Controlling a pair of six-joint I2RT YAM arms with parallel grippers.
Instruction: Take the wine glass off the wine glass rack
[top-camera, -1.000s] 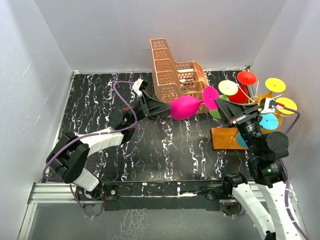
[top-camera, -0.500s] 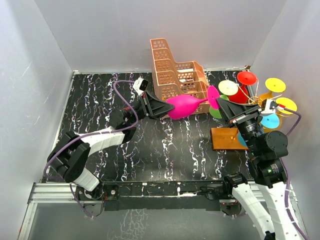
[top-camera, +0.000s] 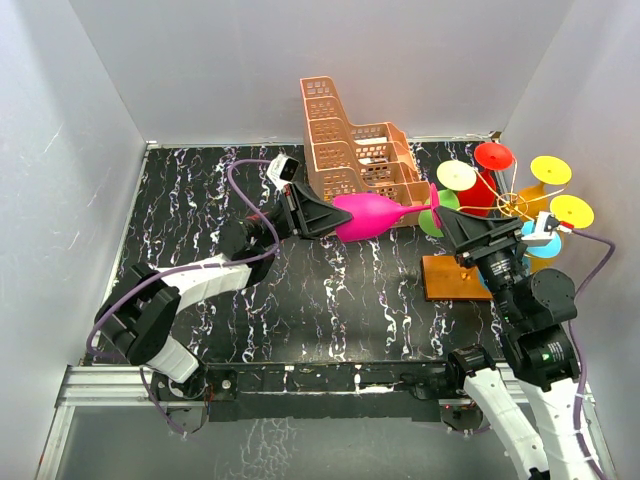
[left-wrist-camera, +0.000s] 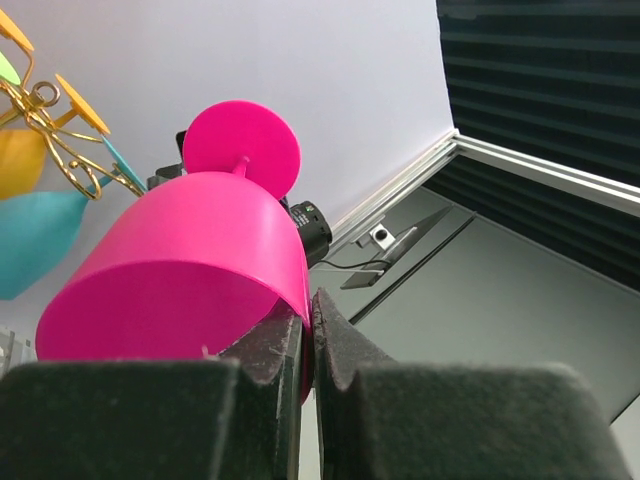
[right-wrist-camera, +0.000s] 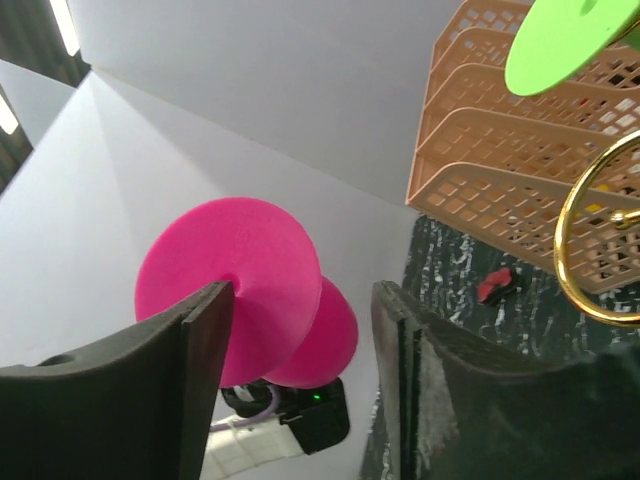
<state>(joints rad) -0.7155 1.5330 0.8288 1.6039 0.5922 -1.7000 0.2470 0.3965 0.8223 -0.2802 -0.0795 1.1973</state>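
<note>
A pink wine glass (top-camera: 365, 215) lies on its side in the air, foot toward the right. My left gripper (top-camera: 325, 218) is shut on the rim of its bowl (left-wrist-camera: 190, 270), one finger inside and one outside, as the left wrist view (left-wrist-camera: 312, 300) shows. My right gripper (top-camera: 450, 225) stands open just behind the pink foot (right-wrist-camera: 240, 280), which sits apart from its fingers (right-wrist-camera: 305, 295). The wine glass rack has an orange-brown base (top-camera: 450, 277) and a gold wire stem (top-camera: 515, 205) holding several coloured glasses.
A peach lattice basket (top-camera: 350, 150) stands at the back, right behind the pink glass. White (top-camera: 456, 176), red (top-camera: 492, 156) and yellow (top-camera: 551, 170) glass feet crowd round the right gripper. A gold hook (right-wrist-camera: 590, 250) and a green foot (right-wrist-camera: 570, 40) hang close by it.
My left gripper closed on the pink glass's rim. My right gripper opened off the glass's foot and drew back to the right. The glass stayed roughly in place.
</note>
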